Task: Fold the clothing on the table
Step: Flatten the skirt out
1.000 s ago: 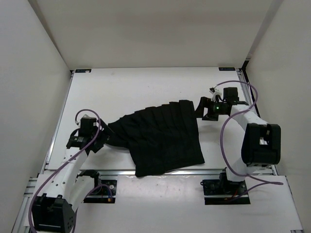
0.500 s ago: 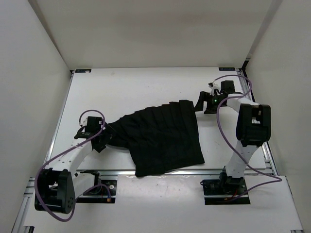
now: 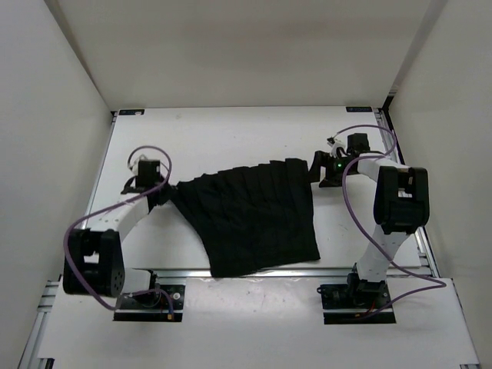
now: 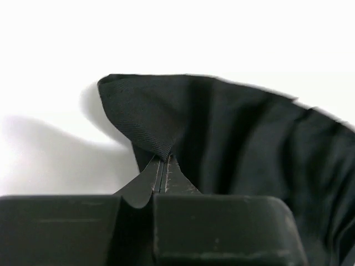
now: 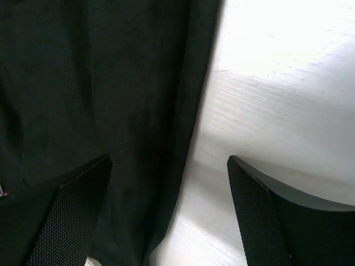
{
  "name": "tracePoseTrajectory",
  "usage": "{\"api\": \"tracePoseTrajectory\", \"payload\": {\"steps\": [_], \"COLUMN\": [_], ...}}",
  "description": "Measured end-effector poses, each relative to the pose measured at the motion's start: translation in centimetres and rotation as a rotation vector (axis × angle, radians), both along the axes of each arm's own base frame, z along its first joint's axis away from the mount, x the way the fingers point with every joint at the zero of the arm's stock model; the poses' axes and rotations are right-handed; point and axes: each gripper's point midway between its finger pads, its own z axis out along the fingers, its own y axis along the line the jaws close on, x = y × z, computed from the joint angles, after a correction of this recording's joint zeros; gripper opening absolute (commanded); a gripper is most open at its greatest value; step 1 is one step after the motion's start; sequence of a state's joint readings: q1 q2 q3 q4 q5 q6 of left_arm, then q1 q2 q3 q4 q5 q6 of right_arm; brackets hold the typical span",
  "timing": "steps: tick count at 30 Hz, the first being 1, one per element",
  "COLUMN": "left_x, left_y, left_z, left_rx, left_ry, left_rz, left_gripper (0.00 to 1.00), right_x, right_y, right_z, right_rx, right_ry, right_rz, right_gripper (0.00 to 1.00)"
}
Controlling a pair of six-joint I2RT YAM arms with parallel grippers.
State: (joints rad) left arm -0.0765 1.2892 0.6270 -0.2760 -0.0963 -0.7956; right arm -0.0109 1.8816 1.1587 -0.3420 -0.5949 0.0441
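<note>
The black clothing (image 3: pixel 254 215) lies spread and creased across the middle of the white table (image 3: pixel 231 138). My left gripper (image 3: pixel 167 189) is at the garment's left corner. In the left wrist view the left gripper (image 4: pixel 162 162) is shut on a pinched fold of the clothing (image 4: pixel 249 138), the corner lifted off the table (image 4: pixel 55 55). My right gripper (image 3: pixel 315 167) sits at the garment's far right corner. In the right wrist view the right gripper (image 5: pixel 169 160) is open, one finger over the clothing (image 5: pixel 111 83) and the other over bare table (image 5: pixel 277 83), astride the fabric's edge.
White walls enclose the table on three sides. Aluminium rails (image 3: pixel 254 270) run along the near edge, just below the garment's hem. Both arm bases (image 3: pixel 357 301) stand on the near strip, with purple cables looping beside each arm.
The left gripper moved farther up the table to the garment's left corner and shut on it. The right gripper shifted slightly at the far right corner and stays open.
</note>
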Motion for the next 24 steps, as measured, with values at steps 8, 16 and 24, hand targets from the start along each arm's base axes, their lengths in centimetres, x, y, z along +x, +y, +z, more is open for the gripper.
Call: {"api": "tracePoseTrajectory", "payload": {"steps": [8, 16, 24], "left_x": [8.7, 7.5, 2.8], "left_y": [0.4, 2.7, -3.9], "left_z": [10.9, 12.7, 7.5], "left_rx": [0.2, 0.264, 0.161], "left_ry": [-0.327, -0.369, -0.214], "left_rz": [-0.129, -0.094, -0.291], "left_gripper": [0.65, 0.99, 0.99], "right_x": [-0.2, -1.0, -1.1], "right_y": [0.3, 2.5, 2.3], "right_z": [0.1, 0.2, 0.2], "right_rx": [0.003, 0.026, 0.1], "right_ry": [-0.006, 0.003, 0.036], "right_rz": [0.019, 0.069, 0.011], "right_gripper": [0.93, 0.94, 0.94]}}
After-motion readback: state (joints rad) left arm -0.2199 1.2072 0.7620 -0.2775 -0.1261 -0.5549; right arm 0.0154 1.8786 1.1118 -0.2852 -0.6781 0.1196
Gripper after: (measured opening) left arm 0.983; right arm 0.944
